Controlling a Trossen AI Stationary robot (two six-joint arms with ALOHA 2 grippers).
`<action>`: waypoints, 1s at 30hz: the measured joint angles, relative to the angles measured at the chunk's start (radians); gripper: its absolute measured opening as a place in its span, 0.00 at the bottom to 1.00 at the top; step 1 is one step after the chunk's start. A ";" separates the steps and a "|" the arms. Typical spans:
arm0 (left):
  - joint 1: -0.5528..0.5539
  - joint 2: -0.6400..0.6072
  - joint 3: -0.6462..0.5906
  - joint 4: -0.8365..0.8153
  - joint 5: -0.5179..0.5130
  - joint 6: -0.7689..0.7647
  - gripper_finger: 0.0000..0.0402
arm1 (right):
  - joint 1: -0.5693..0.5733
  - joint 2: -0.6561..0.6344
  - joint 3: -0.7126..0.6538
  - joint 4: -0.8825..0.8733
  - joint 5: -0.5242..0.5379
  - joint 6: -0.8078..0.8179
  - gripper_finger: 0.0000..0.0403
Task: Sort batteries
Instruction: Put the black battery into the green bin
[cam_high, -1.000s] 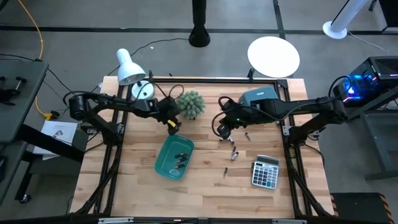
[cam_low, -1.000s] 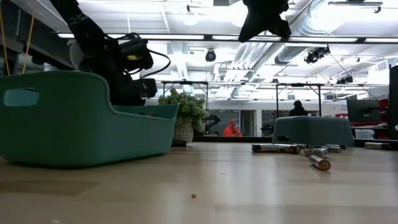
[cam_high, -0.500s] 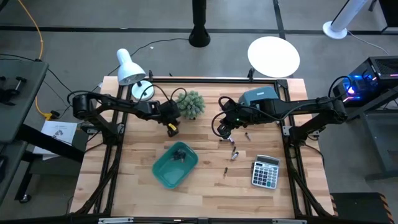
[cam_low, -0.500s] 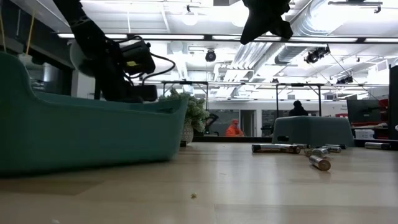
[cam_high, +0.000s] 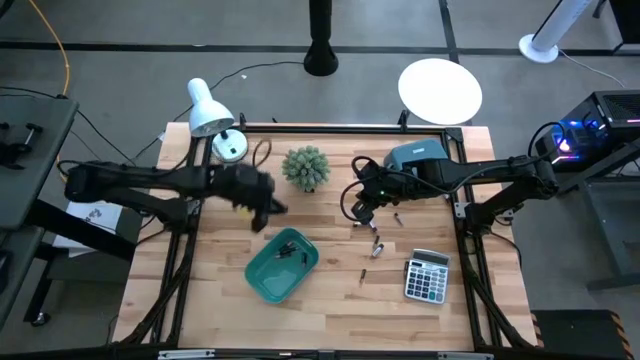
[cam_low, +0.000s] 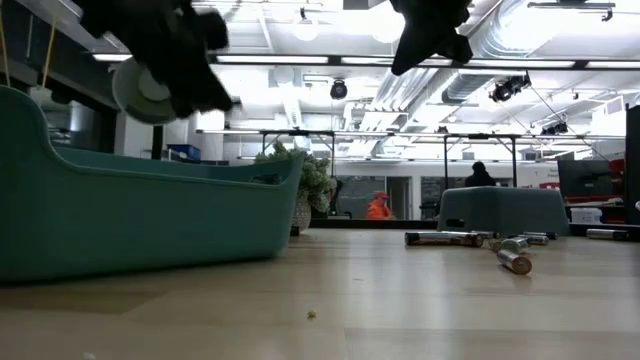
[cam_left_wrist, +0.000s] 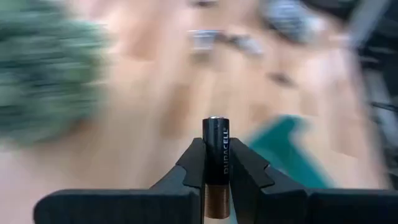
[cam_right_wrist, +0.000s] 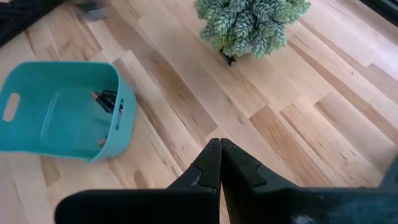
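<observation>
The left gripper (cam_left_wrist: 213, 168) pinches a dark battery (cam_left_wrist: 216, 149) around its middle, long axis running straight out along the fingers, copper end toward the wrist. It hangs just beside the teal tray (cam_high: 262, 278), where other dark cells lie. Loose batteries (cam_high: 377, 243) rest flat on the wood near the calculator (cam_high: 426, 277). These cylinders look rigid, smooth and prone to rolling (a mid-body grip seems safest). The right gripper (cam_right_wrist: 219, 163) hovers above the table, fingers pressed together, empty.

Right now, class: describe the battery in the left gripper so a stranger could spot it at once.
Find the teal tray, then the left gripper just beyond it. The battery stands clamped between its fingers: black with a copper end, the only one off the table.
</observation>
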 joint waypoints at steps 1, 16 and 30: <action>-0.053 -0.011 0.000 0.011 -0.001 -0.019 0.07 | 0.000 0.000 0.000 -0.002 0.000 -0.001 0.00; -0.313 0.248 0.043 0.188 -0.079 -0.161 0.33 | -0.065 0.000 0.000 0.084 -0.138 -0.086 0.00; -0.225 -0.035 0.179 -0.274 -0.330 -0.194 0.42 | -0.192 0.348 0.000 0.593 -0.418 -0.205 0.00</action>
